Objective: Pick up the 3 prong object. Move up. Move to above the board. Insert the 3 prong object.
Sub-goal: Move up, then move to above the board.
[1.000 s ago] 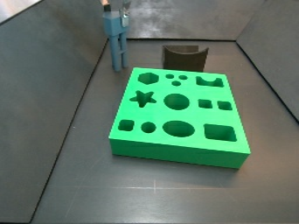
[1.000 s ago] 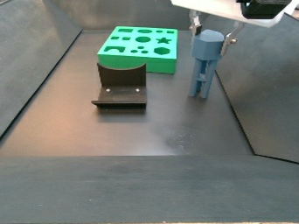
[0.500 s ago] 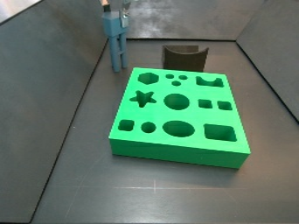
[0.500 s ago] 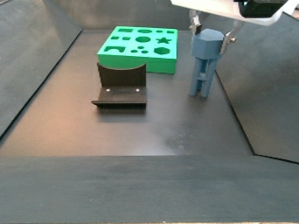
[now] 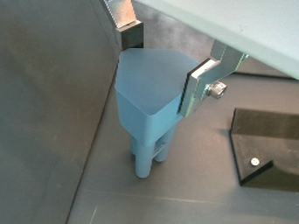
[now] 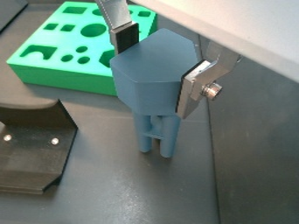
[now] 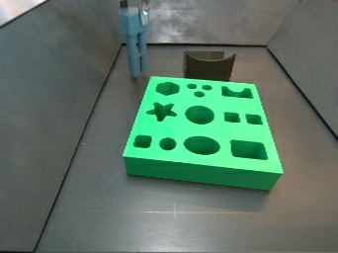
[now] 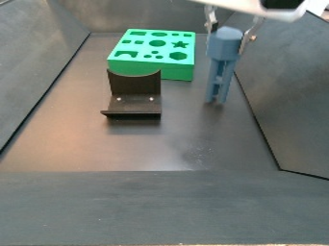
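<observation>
Both wrist views: gripper point(image 6: 162, 61) clamps the 3 prong object point(image 6: 156, 83); the board's point(image 8: 133, 55) cut-outs hold nothing.

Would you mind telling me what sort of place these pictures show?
Probably a lab test cell: a dark walled floor, a green board of shaped holes, and a gripper holding a 3 prong object.

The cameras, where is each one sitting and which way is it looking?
Wrist view: rides above the pincer, looking down at the blue piece; silver fingers show.
Wrist view: same perch, angled toward the board; pincer grips the piece's head.
Side view: high at the board's near end, looking along it to the piece at the back; the pincer is blurred.
Side view: opposite end, fixture in front of the board; pincer at the top.
All four share the blue piece.
</observation>
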